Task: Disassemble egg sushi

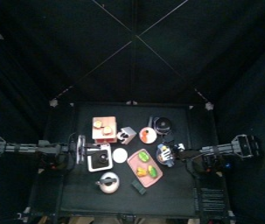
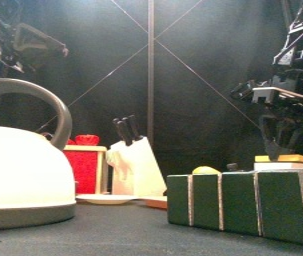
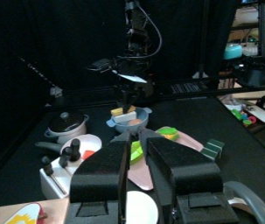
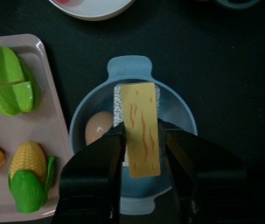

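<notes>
In the right wrist view my right gripper is shut on the egg sushi's pale yellow top slab, which has a brown stripe. It holds the slab above a light blue bowl. A pale brown toy egg lies in the bowl beside the slab. The left wrist view shows the same slab held over the bowl by the right arm. My left gripper rests at the table's left side, jaws together and empty.
A pinkish plate with green pieces and corn lies next to the bowl. A white kettle and green wedges stand at the table's front, a knife block further back. A pot is at the table's far side and a white plate is near the left arm.
</notes>
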You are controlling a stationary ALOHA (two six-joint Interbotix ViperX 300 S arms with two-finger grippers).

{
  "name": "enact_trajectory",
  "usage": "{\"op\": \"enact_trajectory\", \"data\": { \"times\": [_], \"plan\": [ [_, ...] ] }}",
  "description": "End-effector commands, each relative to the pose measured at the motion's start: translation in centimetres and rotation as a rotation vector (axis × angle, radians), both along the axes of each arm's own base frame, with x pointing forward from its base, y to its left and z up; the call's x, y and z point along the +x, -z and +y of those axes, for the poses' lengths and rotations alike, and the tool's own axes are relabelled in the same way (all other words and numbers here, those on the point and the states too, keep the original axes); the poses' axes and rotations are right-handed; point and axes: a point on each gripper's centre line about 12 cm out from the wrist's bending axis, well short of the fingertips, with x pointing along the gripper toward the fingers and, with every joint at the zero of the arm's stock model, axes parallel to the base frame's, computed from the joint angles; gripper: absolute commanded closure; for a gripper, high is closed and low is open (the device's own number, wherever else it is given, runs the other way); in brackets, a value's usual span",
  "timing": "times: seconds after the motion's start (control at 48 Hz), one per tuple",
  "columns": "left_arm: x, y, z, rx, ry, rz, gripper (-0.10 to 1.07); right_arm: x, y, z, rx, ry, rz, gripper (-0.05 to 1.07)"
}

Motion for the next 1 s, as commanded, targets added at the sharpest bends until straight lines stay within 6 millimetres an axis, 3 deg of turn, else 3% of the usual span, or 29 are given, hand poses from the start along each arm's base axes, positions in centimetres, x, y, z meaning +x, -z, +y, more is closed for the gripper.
{"op": "enact_trajectory", "data": {
  "times": [0.0,0.25,0.604,0.771,0.979],
  "plan": [
    [0.1,-0.6,0.1,0.0,-0.002,-0.021,0.38,0.3,-0.9,-0.1,-0.011,-0.01,-0.035,0.42],
    [0.3,-0.6,-0.1,-0.002,0.007,-0.017,0.37,2.0,-2.9,-0.3,-0.092,-0.108,-0.149,0.43],
    [1.4,-1.3,-0.4,-0.016,0.024,-0.019,0.33,6.3,-5.8,1.0,-0.266,-0.515,-0.446,0.43],
    [2.5,-1.6,-0.4,-0.066,0.02,-0.015,0.2,7.6,-6.5,1.7,-0.349,-0.701,-0.505,0.43],
    [4.6,-1.8,-0.7,-0.088,0.029,0.019,-0.02,9.5,-6.4,0.7,-0.389,-0.76,-0.498,0.43]
  ]
}}
